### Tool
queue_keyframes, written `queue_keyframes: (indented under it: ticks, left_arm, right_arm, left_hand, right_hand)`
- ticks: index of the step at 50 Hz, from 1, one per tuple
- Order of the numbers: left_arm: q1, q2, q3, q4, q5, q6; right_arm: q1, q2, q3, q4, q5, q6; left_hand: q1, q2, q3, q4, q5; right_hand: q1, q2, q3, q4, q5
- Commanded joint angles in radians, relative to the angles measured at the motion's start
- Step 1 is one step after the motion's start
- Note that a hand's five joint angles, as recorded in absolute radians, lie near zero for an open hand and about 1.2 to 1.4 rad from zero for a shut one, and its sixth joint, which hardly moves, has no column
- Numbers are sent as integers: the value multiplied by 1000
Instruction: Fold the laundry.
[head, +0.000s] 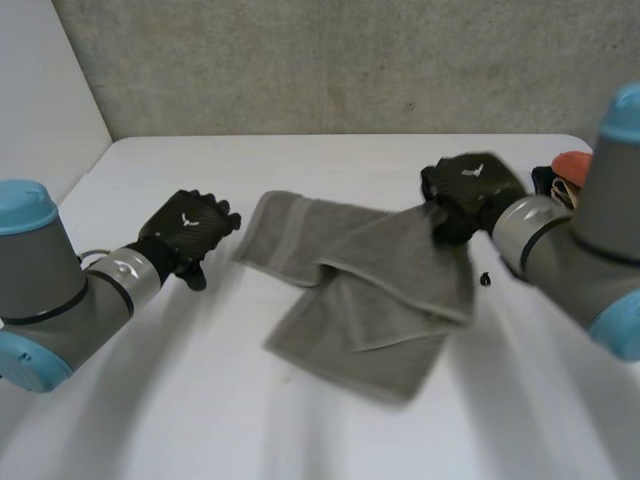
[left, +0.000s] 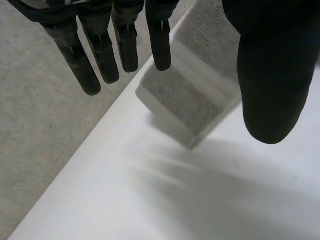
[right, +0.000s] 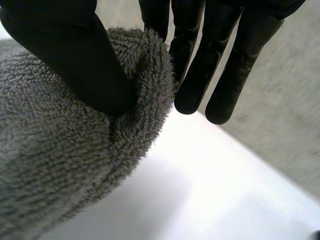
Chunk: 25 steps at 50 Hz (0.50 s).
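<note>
White tabletop (head: 300, 430), one, backed by a grey concrete wall (head: 330, 60). Near the far right corner, partly hidden behind the right arm: one orange-red item (head: 572, 160) against a dark item (head: 545, 180), neither identifiable. One small black object (head: 486, 278) on the bare tabletop just beside the towel's right edge, below the right wrist. Nothing lies between either hand and the cloth. Towel (head: 370, 290), one, grey terry, in the middle of the tabletop, loosely doubled with overlapping layers; one end reaches toward the left hand, and the far right part is raised off the surface. Right hand (head: 470, 190), one, at the towel's far right edge: in its wrist view the thumb (right: 75, 55) presses a bunched fold of towel (right: 60, 165) against the fingers (right: 200, 75), clamped on the cloth. Left hand (head: 188, 232), one, toward the tabletop's left side, just beside the towel's left end and apart from it: in its wrist view the fingers (left: 100, 55) hang straight, well spread from the thumb, holding nothing, with the towel's banded end (left: 192, 95) beyond the fingertips.
</note>
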Motion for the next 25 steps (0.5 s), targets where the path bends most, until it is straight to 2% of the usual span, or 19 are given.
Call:
queue_keyframes:
  ticks: [1, 10, 11, 12, 13, 14, 18, 21, 25]
  left_arm:
    - [-30, -10, -31, 4, -2, 0]
    - [-84, -31, 1, 10, -40, -49]
    - [-101, -51, 21, 12, -58, -72]
    - [-113, -59, 35, 12, -68, -81]
    - [-125, -69, 49, 12, -80, -90]
    - [-136, -79, 65, 10, -92, -101]
    - [-167, -118, 125, 10, -150, -127]
    - [-171, -126, 142, 10, -158, -129]
    - [-182, -126, 155, 10, -158, -130]
  right_arm:
    - [-70, 119, -168, 22, -39, -264]
    - [-59, 286, -231, -47, -110, -472]
    - [-56, 313, -231, -62, -102, -485]
    - [-56, 323, -231, -70, -95, -489]
    - [-56, 330, -231, -74, -84, -489]
    - [-56, 333, -231, -79, -58, -486]
    - [-51, 266, -216, -85, 43, -453]
    - [-51, 203, -181, -84, 73, -393]
    - [-66, 58, -71, -84, 77, -160]
  left_hand:
    - [-15, 12, 7, 12, 18]
    - [-15, 12, 7, 12, 18]
    - [-9, 18, 13, 18, 24]
    - [-9, 18, 13, 18, 24]
    - [-9, 18, 13, 18, 24]
    - [-9, 18, 13, 18, 24]
    - [-9, 18, 13, 18, 24]
    - [-6, 21, 16, 21, 27]
    - [-9, 18, 13, 18, 24]
  right_hand:
    - [450, 234, 219, 210, 253]
    - [450, 234, 219, 210, 253]
    - [274, 58, 42, 33, 76]
    - [-50, -267, -282, -291, -248]
    - [-536, -752, -768, -777, -734]
    - [-771, -988, -1003, -1012, -969]
    - [-771, -988, -1003, -1012, -969]
    - [-771, -988, -1003, -1012, -969]
    - [-771, -988, -1003, -1012, -969]
